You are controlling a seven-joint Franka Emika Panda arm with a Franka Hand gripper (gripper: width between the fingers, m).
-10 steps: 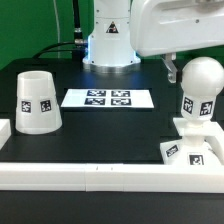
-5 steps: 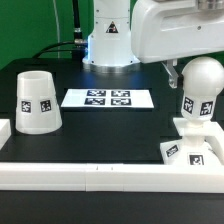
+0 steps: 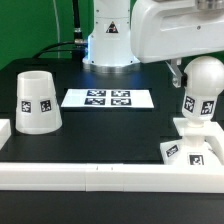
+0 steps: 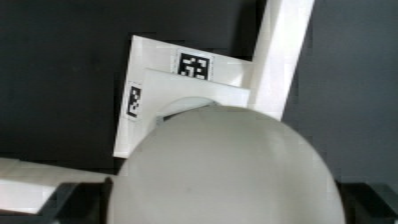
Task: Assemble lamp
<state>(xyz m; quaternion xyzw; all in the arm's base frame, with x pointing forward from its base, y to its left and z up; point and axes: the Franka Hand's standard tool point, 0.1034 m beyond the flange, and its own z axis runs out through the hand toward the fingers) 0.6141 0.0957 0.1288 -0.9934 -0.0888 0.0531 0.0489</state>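
The white rounded bulb point(image 3: 203, 88) stands upright with its neck in the flat square base point(image 3: 185, 150) at the exterior view's right. The tapered cup-like shade point(image 3: 35, 101) stands mouth down at the exterior view's left, apart from them. My gripper point(image 3: 190, 68) reaches down around the bulb's head; one dark finger point(image 3: 178, 72) shows beside the bulb, the other is hidden. In the wrist view the bulb point(image 4: 222, 165) fills the space between my gripper's jaws point(image 4: 214, 208), with the base point(image 4: 160, 95) beneath it. The jaws have closed on the bulb, one on each side.
The marker board point(image 3: 108, 98) lies flat in the middle of the black table. A long white border rail point(image 3: 100, 173) runs along the front edge, and one shows beside the base in the wrist view point(image 4: 281, 50). The arm's white pedestal point(image 3: 108, 45) stands behind.
My gripper has stayed where it was, around the bulb. The bulb has shifted slightly right; the base and shade have not moved.
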